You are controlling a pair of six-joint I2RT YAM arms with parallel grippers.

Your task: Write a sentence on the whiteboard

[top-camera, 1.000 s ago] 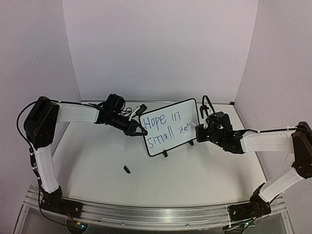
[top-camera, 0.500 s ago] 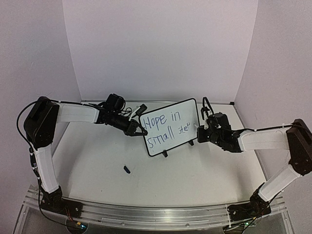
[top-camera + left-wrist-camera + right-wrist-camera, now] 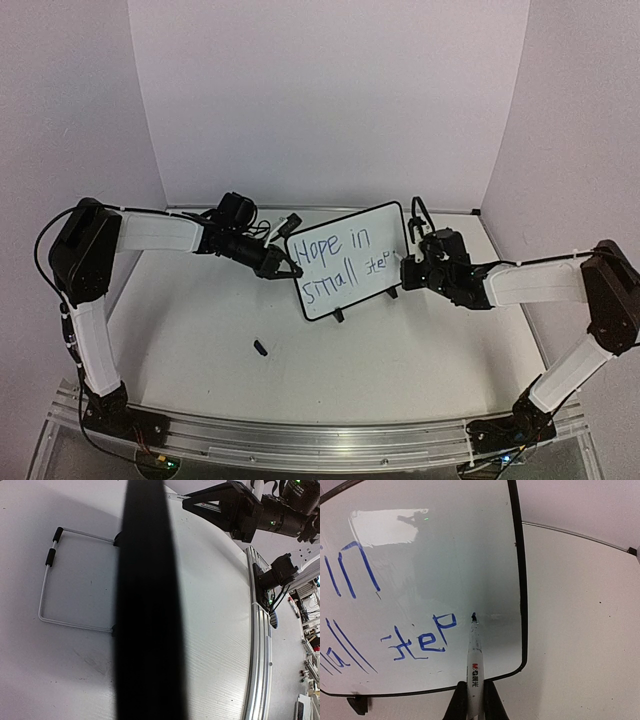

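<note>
Fully in frame, the sentence on the whiteboard.

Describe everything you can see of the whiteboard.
The whiteboard is small, rectangular, glossy white, with a thin black rounded-corner frame. It stands tilted back on black feet and a wire stand. Blue handwriting reads "Hope in small step". The left end effector clamps its left edge; the marker in the right end effector reaches its surface beside "step".
</note>
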